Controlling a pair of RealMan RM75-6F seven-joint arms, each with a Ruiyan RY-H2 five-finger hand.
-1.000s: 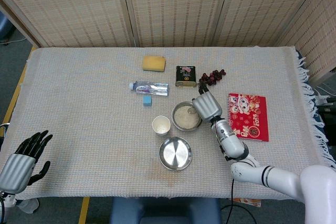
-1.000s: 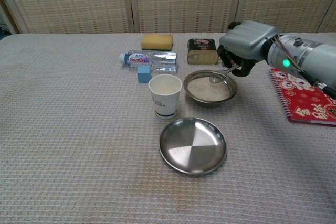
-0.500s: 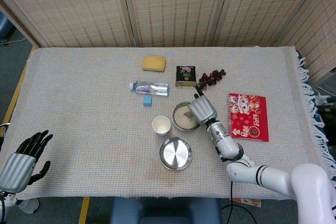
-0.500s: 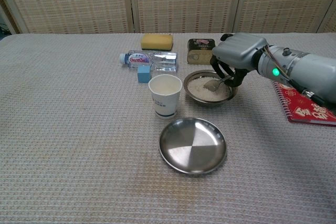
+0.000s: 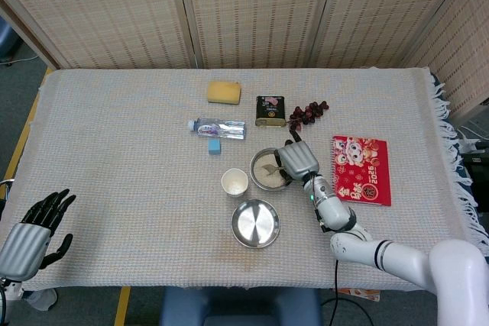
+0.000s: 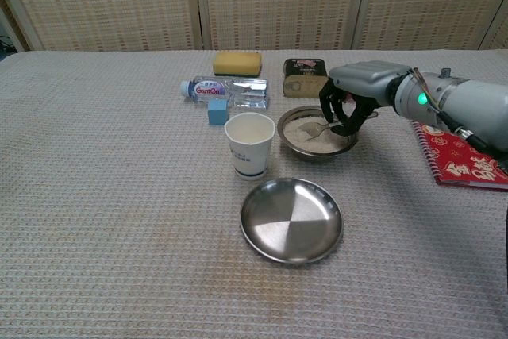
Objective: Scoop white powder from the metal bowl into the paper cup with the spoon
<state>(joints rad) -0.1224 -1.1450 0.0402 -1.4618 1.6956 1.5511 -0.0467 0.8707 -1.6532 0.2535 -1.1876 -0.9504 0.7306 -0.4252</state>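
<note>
One hand did the work: the right hand (image 6: 355,99) hung over the far right rim of the bowl (image 6: 317,132), fingers clamped on the spoon (image 6: 317,128), whose tip lay low in the white powder (image 6: 311,136), apparently to load it. The cup (image 6: 249,144) stood upright just left of the bowl, close enough for a short carry, its mouth open. An empty metal plate (image 6: 291,219) sat nearer the robot, perhaps to catch spills. The left hand (image 5: 34,233) rested at the table's near left corner, fingers apart, holding nothing, well clear of the work. Whether the cup held any powder could not be told.
</note>
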